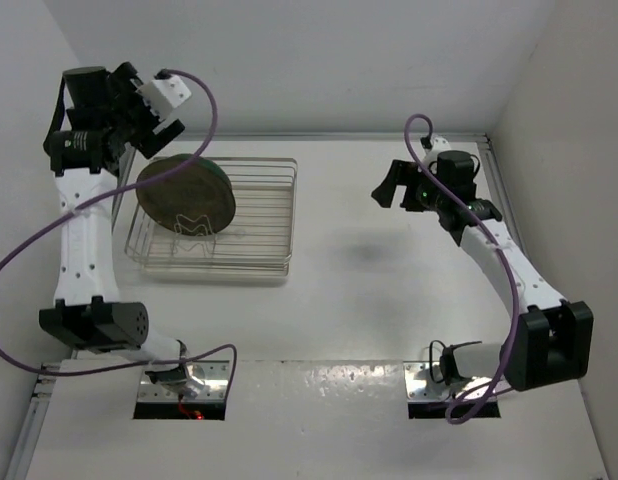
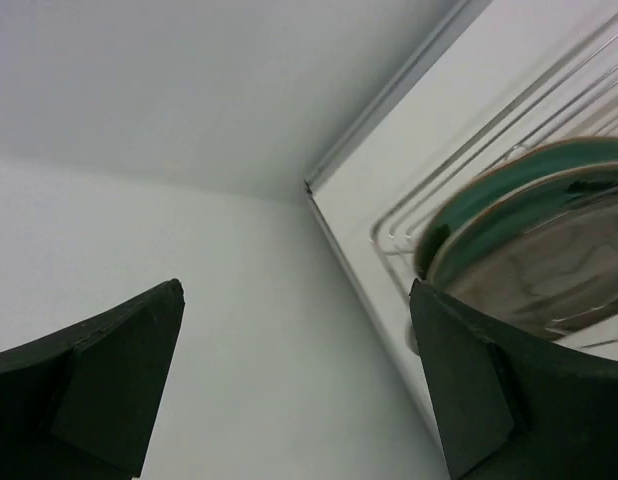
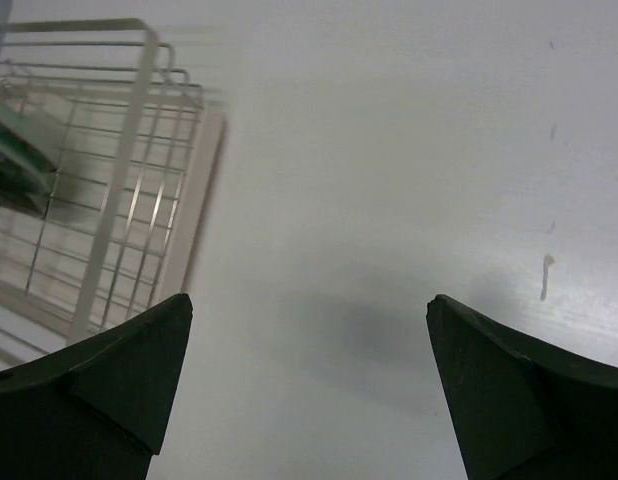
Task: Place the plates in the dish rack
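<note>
The wire dish rack (image 1: 259,215) sits left of centre on the table. The plates stand tilted in its left part: the dark brown plate (image 1: 184,195) in front, with a mint-green rim (image 1: 227,190) showing behind it. In the left wrist view the brown plate (image 2: 564,270) and two green rims (image 2: 509,180) show at the right. My left gripper (image 1: 149,135) (image 2: 296,300) is open and empty, raised just behind and left of the plates. My right gripper (image 1: 389,185) (image 3: 309,310) is open and empty, above bare table right of the rack.
White walls enclose the table on the left, back and right. The rack's right half holds no plates, and its corner (image 3: 139,150) shows in the right wrist view. The left gripper is close to the back-left wall corner (image 2: 309,185).
</note>
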Robot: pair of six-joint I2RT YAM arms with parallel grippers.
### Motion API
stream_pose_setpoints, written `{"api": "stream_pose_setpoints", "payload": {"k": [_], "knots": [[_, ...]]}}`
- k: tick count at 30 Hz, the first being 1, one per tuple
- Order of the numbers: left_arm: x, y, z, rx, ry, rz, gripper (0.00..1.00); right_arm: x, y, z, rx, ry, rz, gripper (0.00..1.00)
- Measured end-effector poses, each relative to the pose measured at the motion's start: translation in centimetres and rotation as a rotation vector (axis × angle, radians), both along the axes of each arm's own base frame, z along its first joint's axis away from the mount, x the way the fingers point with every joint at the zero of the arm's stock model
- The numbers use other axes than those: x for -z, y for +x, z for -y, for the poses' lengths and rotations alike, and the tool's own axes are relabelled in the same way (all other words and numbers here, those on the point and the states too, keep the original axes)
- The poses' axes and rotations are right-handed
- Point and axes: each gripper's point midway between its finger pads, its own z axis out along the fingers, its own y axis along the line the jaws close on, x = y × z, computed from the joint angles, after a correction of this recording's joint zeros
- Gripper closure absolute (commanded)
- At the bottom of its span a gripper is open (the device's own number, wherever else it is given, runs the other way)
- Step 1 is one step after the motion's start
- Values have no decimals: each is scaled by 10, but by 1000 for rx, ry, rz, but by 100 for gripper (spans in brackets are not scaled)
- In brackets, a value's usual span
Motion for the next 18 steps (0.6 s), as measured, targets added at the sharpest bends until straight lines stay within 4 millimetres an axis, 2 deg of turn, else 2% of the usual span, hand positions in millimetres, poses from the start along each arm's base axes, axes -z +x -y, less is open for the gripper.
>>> {"api": "stream_pose_setpoints", "payload": {"k": [2,3,5,6,9,11,14,15,18], "knots": [[-4,-22,-9,-125,-102,17,0,17,0,10,66,13,-70,0],[1,-35,-16,-204,-156,19,0,26,0,15,96,19,-111,0],[21,-65,-34,-374,-258,14,0,45,-2,23,150,24,-192,0],[38,-76,-45,-458,-295,5,0,56,-5,27,177,22,-240,0],[113,-111,-79,-722,-374,-70,0,81,-19,34,212,4,-360,0],[178,-134,-95,-880,-392,-168,0,88,-25,36,218,-8,-399,0],[257,-164,-106,-1020,-365,-303,0,93,-32,39,227,-21,-428,0],[271,-163,-109,-1047,-382,-270,0,94,-34,39,227,-23,-437,0],[277,-162,-117,-1069,-408,-132,0,103,-43,40,227,-30,-468,0]]}}
